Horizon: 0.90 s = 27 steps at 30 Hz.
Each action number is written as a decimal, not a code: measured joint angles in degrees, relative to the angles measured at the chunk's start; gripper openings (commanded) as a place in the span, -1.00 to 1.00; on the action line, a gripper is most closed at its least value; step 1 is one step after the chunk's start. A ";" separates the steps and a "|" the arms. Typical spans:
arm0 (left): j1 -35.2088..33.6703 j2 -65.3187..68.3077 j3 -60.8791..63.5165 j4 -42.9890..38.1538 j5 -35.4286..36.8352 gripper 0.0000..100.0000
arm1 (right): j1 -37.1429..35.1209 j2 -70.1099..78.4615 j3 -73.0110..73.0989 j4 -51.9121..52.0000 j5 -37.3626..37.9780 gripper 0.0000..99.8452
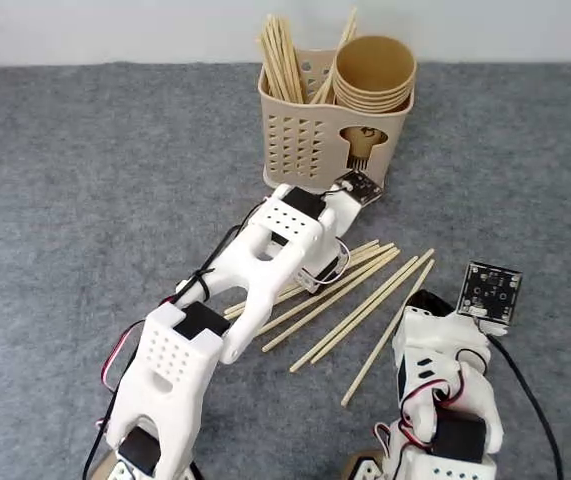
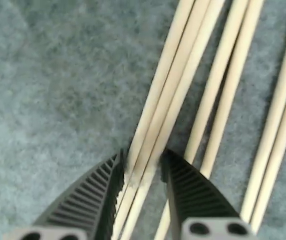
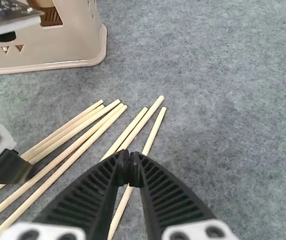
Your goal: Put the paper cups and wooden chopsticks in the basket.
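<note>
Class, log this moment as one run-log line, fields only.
left claw: open, astride three loose chopsticks | right claw: shut, empty, over mat | basket: holds paper cups, upright chopsticks

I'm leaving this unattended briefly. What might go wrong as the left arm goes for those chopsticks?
The left gripper straddles three chopsticks lying side by side; closing may catch them unevenly and one could slip out. The basket already holds a stack of paper cups and upright sticks, so a lifted bundle might snag going in.
</note>
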<state>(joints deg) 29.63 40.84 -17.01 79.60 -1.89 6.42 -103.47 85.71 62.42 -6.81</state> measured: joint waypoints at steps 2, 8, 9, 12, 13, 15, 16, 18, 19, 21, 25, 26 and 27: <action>0.09 0.09 0.00 0.18 0.00 -0.76 | 0.00 0.00 0.00 0.00 0.00 -0.98; 0.97 0.09 -0.18 1.49 0.00 -0.99 | 0.00 0.00 0.00 0.00 0.00 -0.98; 1.49 0.09 0.00 1.49 0.00 -0.97 | 0.00 0.00 0.00 0.00 0.00 -0.98; 2.29 0.09 0.35 2.02 -0.26 -0.97 | 0.00 0.00 0.00 0.00 0.00 -0.98; 2.29 0.09 0.44 2.02 -0.26 -0.97 | 0.00 0.00 0.00 0.00 0.00 -0.98; 2.29 0.09 0.44 2.02 -0.26 -0.97 | 0.00 0.00 0.00 0.00 0.00 -0.98; 2.29 0.09 0.44 2.02 -0.26 -0.97 | 0.00 0.00 0.00 0.00 0.00 -0.98; 2.29 0.09 0.44 2.02 -0.26 -0.97 | 0.00 0.00 0.00 0.00 0.00 -0.98; 2.29 0.09 0.44 2.11 -0.26 -0.97 | 0.00 0.00 0.00 0.00 0.00 -0.98; 2.29 0.09 0.18 3.25 -0.26 -0.98 | 0.00 0.00 0.00 0.00 0.00 -0.98; 1.93 -1.58 -0.26 7.47 0.79 -0.98 | 0.00 0.00 0.00 0.00 0.00 -0.98; 1.93 -2.90 -0.26 8.79 0.88 -0.98 | 0.00 0.00 0.00 0.00 0.00 -0.98; 1.93 -4.66 -0.26 9.93 1.14 -0.98 | 0.00 0.00 0.00 0.00 0.00 -0.98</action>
<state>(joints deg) 31.56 36.18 -17.27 89.54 -0.75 6.42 -103.47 85.71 62.42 -6.81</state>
